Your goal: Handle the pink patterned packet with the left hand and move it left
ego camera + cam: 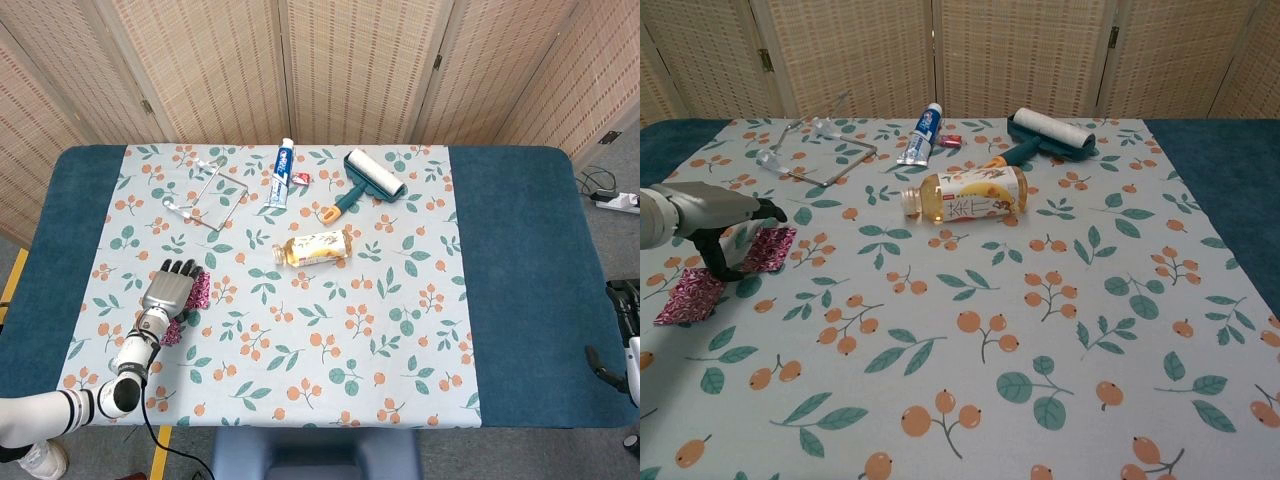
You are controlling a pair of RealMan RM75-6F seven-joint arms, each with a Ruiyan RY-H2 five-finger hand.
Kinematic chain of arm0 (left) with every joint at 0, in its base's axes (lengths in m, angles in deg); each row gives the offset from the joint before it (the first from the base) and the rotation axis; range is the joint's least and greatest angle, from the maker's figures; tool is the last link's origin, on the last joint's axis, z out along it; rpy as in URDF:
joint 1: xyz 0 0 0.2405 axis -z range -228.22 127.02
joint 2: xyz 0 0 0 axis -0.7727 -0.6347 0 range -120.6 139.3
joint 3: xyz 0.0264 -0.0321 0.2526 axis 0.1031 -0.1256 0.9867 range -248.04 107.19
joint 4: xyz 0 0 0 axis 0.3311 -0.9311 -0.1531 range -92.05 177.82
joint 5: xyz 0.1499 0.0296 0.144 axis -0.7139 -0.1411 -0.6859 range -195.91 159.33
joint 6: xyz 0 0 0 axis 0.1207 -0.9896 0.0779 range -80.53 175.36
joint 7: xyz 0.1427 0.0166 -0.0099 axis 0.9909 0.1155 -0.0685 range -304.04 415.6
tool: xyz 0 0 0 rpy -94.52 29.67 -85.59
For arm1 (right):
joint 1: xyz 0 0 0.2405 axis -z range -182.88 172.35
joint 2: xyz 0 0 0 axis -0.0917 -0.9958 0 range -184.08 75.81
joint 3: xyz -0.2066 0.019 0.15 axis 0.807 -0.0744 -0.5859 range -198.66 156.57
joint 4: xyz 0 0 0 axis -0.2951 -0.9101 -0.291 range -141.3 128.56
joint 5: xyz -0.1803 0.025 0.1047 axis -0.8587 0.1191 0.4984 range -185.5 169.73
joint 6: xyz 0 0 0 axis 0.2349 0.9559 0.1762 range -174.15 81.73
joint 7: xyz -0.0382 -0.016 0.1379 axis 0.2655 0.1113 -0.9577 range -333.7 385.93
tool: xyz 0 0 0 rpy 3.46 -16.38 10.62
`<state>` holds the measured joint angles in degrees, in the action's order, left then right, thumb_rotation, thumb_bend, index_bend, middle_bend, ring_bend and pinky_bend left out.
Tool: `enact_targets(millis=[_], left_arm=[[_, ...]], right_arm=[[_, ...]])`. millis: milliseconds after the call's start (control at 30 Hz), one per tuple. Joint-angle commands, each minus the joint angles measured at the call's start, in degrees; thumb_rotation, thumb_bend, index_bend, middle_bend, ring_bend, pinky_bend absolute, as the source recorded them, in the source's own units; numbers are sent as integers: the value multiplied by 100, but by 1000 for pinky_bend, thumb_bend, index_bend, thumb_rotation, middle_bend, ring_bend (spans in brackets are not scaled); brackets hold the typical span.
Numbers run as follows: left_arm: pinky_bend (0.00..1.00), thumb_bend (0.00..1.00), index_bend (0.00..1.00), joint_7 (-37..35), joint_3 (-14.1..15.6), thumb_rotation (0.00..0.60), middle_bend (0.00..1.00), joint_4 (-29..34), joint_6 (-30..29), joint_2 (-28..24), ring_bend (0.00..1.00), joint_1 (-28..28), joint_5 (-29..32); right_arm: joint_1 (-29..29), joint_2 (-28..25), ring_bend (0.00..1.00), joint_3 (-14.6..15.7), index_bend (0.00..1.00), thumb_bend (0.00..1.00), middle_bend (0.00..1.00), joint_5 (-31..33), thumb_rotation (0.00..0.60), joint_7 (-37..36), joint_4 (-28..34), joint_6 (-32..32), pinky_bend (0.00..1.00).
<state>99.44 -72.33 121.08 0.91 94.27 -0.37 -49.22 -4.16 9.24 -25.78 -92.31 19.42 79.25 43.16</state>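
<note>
Two pink patterned packets lie flat on the cloth at the left. The farther packet (773, 247) (201, 288) is partly under my left hand (712, 212) (169, 290), which hovers flat over its left part, fingers stretched forward. The thumb (713, 260) points down toward the cloth at that packet's left edge; whether it touches I cannot tell. Nothing is held. The nearer packet (690, 296) (173, 333) lies just behind the hand, toward the table's front. My right hand (622, 305) shows only at the far right edge, off the table, its fingers unclear.
A clear wire-and-plastic stand (205, 195) sits behind the packets. A toothpaste tube (282, 172), a small red item (302, 178), a teal lint roller (368, 182) and a lying tea bottle (316, 247) are at the middle back. The blue table margin (60, 230) lies to the left.
</note>
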Motion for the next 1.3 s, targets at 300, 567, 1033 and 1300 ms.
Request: enact_targets(millis=[300,567,1033,1300], left_arm=[[0,354,59,-66,77,600,0,-126,13,101,0,100,214],[0,355,95,-116,114,600,0,-145,30,122,0,152,267],[0,354,174,-343,138,600,0,190,-356,-40,0,34,-151],[0,354,158,-591,214,600,0,956,-920,-576,0,-292,-701]], right_arm=[[10,16,0,-2,0,365,0,35,600,-26,-44,-23,0],[9,29,0,-5,0,365,0,47,600,-41,-66,-41,0],[19,40,0,-8,0,365,0,30,600,-69,-90,-17,0],[-1,58,0,-19,0,365,0,6,600,-118,-130,-24,0]])
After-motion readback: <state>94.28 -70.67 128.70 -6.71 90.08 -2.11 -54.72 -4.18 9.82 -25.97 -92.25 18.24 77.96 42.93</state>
